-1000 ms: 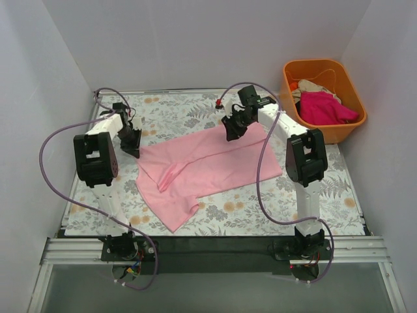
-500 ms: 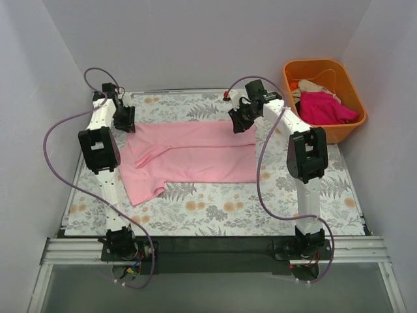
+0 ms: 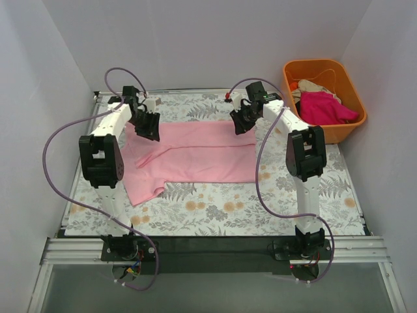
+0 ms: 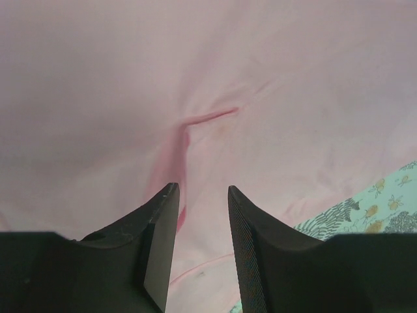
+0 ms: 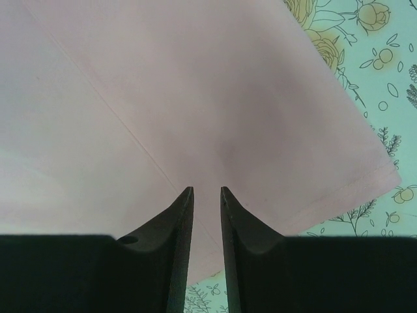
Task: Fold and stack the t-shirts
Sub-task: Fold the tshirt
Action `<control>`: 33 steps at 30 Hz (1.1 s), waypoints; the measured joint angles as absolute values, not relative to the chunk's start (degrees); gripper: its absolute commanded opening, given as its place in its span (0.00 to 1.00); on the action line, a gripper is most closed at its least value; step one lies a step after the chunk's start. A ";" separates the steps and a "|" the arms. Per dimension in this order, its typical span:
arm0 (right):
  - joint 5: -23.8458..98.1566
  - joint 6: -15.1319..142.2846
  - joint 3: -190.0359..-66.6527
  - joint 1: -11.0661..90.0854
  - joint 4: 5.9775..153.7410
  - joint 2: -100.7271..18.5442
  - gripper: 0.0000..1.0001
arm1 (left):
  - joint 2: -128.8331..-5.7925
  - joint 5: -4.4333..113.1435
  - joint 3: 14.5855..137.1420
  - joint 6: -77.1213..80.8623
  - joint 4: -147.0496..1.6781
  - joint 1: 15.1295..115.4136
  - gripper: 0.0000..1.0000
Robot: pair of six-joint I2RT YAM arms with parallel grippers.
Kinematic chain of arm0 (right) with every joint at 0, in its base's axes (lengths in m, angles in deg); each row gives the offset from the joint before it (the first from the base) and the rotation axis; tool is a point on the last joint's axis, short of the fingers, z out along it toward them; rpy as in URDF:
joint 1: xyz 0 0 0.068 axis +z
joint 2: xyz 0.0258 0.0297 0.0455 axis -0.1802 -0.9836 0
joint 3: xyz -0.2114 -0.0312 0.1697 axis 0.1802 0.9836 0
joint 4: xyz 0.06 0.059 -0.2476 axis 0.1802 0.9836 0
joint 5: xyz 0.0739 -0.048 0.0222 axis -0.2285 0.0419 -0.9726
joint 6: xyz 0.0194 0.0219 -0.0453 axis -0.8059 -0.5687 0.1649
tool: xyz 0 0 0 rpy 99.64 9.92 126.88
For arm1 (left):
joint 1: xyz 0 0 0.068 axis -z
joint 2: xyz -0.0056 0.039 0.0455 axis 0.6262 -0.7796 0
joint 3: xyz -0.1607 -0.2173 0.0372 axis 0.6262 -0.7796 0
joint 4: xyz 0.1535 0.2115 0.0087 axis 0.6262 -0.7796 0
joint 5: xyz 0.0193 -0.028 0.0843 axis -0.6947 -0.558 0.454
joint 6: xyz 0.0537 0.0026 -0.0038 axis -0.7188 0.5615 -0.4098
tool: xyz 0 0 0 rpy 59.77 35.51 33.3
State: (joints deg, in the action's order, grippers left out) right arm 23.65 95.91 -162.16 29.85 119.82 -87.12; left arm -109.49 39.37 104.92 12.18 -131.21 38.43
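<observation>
The light pink t-shirt (image 3: 195, 153) lies spread flat across the middle of the floral table (image 3: 260, 205), with a sleeve hanging toward the front left. It fills the left wrist view (image 4: 260, 78) and the right wrist view (image 5: 195, 85). My left gripper (image 3: 148, 127) hovers over the shirt's far left part, jaws apart and empty (image 4: 203, 189), above a small crease. My right gripper (image 3: 242, 124) is over the shirt's far right corner, jaws a little apart with nothing between them (image 5: 207, 189). A magenta shirt (image 3: 326, 107) and a cream one (image 3: 314, 85) lie in the tub.
The orange plastic tub (image 3: 287, 73) stands at the back right, off the table's corner. White walls close in the left, back and right. Both arms' purple cables loop above the table's sides. Floral tabletop shows in front of the shirt.
The left gripper has moved right from the table's far left edge to over the shirt's left part. The shirt's left side has shifted slightly. The right gripper has moved a little to the right and down.
</observation>
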 measured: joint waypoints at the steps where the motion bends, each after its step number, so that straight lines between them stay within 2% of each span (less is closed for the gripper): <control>1: 23.65 95.87 -162.16 29.85 119.82 -87.12 0.26 | -109.90 39.15 104.03 12.18 -131.10 39.50 0.35; 9: 23.65 95.84 -162.16 29.85 119.82 -87.12 0.26 | -115.58 39.11 103.26 12.81 -130.86 44.58 0.35; 23: 23.65 96.08 -161.68 29.85 119.80 -87.12 0.26 | -116.02 45.12 105.12 13.27 -128.39 44.66 0.35; 33: 23.69 96.26 -161.57 29.52 119.80 -87.12 0.26 | -116.83 45.69 106.19 12.99 -128.39 44.64 0.31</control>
